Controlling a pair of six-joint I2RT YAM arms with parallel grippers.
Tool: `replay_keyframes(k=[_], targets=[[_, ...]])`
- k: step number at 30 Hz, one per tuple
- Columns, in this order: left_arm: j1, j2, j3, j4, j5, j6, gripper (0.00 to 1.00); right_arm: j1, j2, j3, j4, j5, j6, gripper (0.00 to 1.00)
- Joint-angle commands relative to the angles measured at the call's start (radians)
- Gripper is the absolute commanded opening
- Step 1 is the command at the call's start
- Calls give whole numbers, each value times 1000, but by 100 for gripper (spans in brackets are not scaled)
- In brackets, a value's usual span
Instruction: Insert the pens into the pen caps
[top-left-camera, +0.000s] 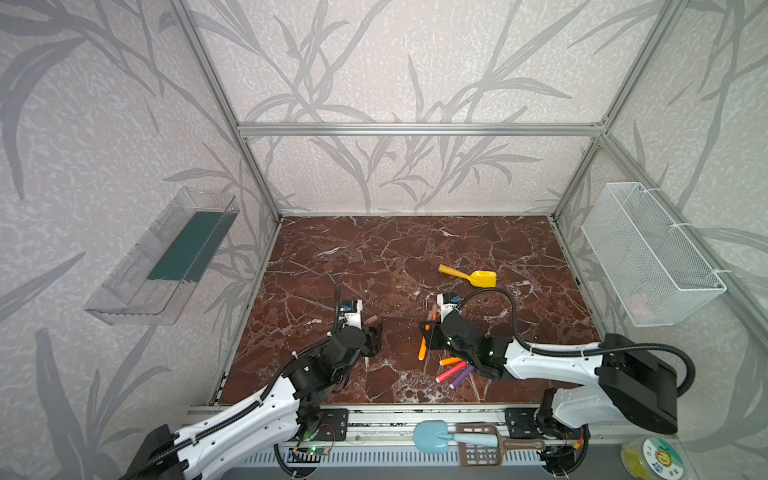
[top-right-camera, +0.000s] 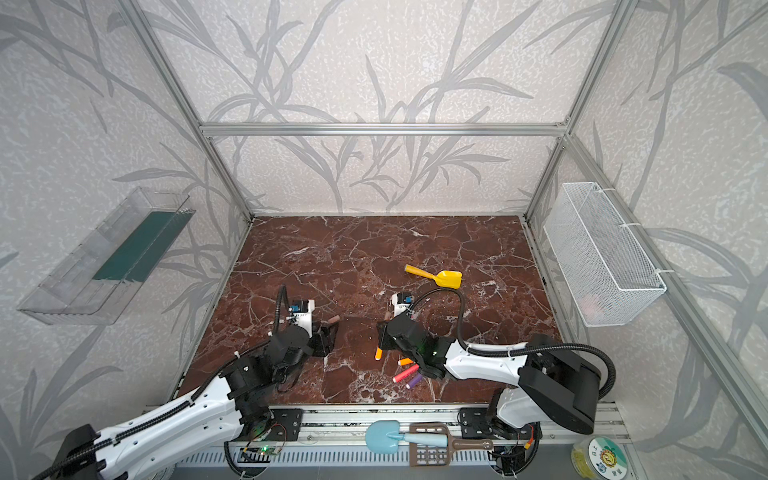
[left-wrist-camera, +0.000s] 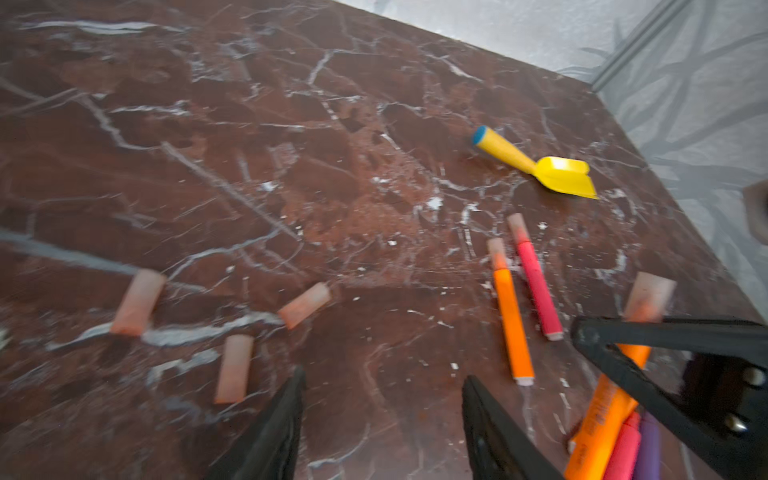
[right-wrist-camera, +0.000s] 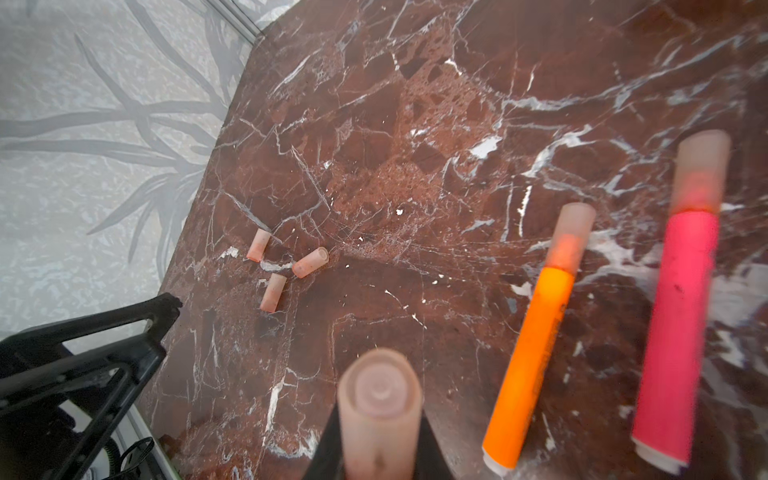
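Pen caps (left-wrist-camera: 234, 368), three loose ones, lie well apart from the yellow scoop (left-wrist-camera: 559, 174). Near the scoop lie a capped orange pen (left-wrist-camera: 512, 320) and a capped red-pink pen (left-wrist-camera: 536, 278), side by side. The right gripper (right-wrist-camera: 376, 453) is clamped on a second orange pen (left-wrist-camera: 604, 415), also capped. The left gripper (left-wrist-camera: 384, 380) has its fingers apart.

My left arm (top-left-camera: 249, 415) and right arm (top-left-camera: 552, 363) wear glossy white shells between chunky black joints, each trailed by a ribbed black cable (top-left-camera: 494, 290). Black triangular fingers (left-wrist-camera: 282, 424) taper to points; silver screws (left-wrist-camera: 754, 377) stud one open frame. White wrist cameras (top-left-camera: 352, 311) carry blue patches; green lights (top-left-camera: 490, 353) glow near my right wrist.
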Motion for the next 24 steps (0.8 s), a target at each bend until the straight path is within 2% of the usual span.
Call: replay_keyframes(k=[1,5,11,16,21,24], targets=[[32,-54,-19,-123,-4,-53,63,-22,78,45,32,-85,7,0],[50,-43,-19,-138,10,-55,63,-63,188,103,35,-139,11,0],[62,74,5,-116,22,-51,62,-124,324,169,25,-269,8,0],[63,167,39,-97,88,-41,56,-164,335,132,69,-273,13,0],[55,222,69,-58,217,-1,49,-203,327,126,52,-269,0,9],[23,238,85,-48,228,10,46,-223,329,128,45,-272,-8,9]])
